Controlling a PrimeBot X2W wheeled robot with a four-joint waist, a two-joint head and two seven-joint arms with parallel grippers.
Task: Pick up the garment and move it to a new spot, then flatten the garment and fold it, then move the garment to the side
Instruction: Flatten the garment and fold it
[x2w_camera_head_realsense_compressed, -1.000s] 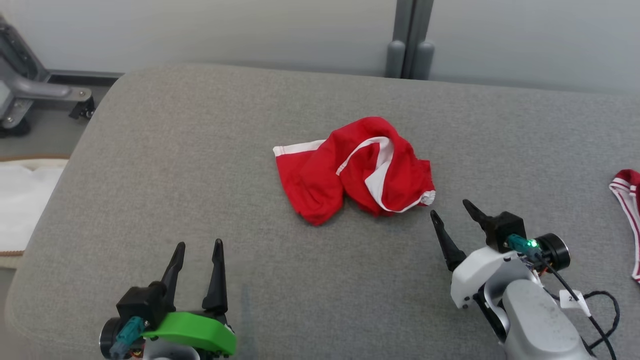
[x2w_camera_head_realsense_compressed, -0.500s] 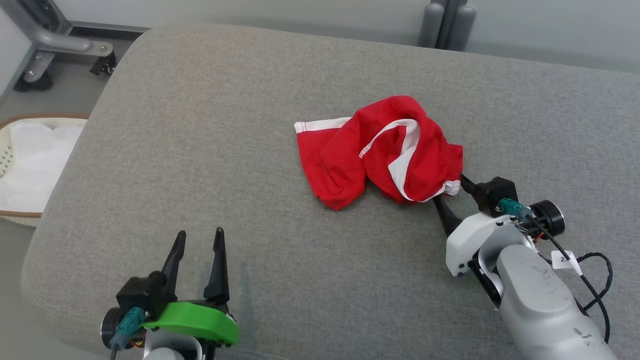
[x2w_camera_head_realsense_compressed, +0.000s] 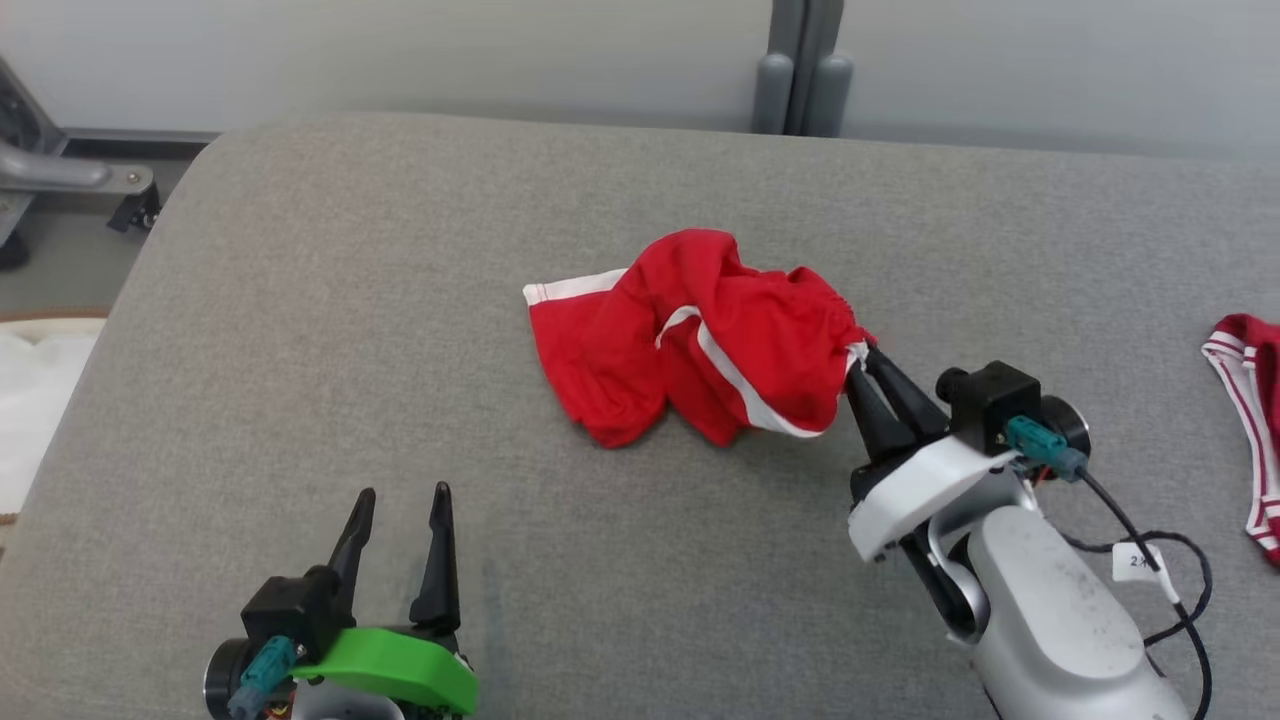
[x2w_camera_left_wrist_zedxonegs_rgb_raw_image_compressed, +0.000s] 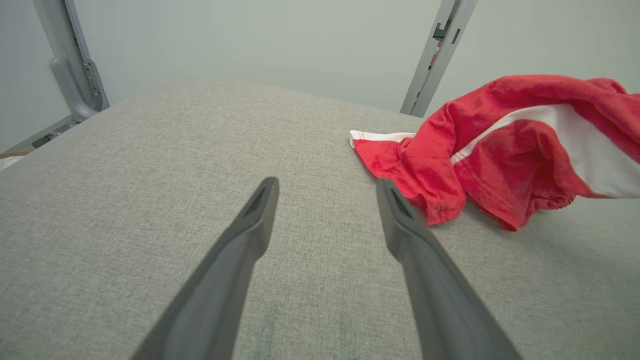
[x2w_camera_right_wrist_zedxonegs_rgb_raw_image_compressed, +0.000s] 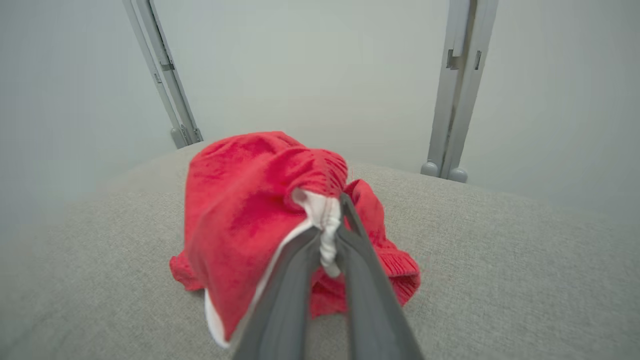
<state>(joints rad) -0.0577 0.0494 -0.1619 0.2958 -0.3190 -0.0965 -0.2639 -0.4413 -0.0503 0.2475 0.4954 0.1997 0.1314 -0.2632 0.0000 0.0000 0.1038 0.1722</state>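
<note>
Head view: a crumpled red cloth garment with white trim (x2w_camera_head_realsense_compressed: 690, 340) lies near the middle of a broad grey fabric cushion (x2w_camera_head_realsense_compressed: 350, 300). The right gripper (x2w_camera_head_realsense_compressed: 860, 363) reaches in from the cushion's near right part. Its pale forearm (x2w_camera_head_realsense_compressed: 1060, 640) rises from the lower right corner, and the two dark fingers angle up and leftward, pressed close together on the garment's right-hand hem. That hem is pulled up into a point off the cushion, while the rest of the cloth rests on the surface.

In the right wrist view, the right gripper (x2w_camera_right_wrist_zedxonegs_rgb_raw_image_compressed: 330, 225) has a bunched white elastic band pinched between its nearly closed fingers, and the red garment (x2w_camera_right_wrist_zedxonegs_rgb_raw_image_compressed: 240, 200) drapes to the left.

The left gripper (x2w_camera_head_realsense_compressed: 402, 490) sits low at the cushion's near left edge on a green plastic wrist cover (x2w_camera_head_realsense_compressed: 400, 670). Its fingers point away from the robot and are spread wide, holding nothing. In the left wrist view, the left gripper (x2w_camera_left_wrist_zedxonegs_rgb_raw_image_compressed: 326, 182) hovers over bare cushion, with the garment (x2w_camera_left_wrist_zedxonegs_rgb_raw_image_compressed: 500, 150) off to its right. A second red garment with white stripes (x2w_camera_head_realsense_compressed: 1245, 400) lies at the cushion's far right edge.
</note>
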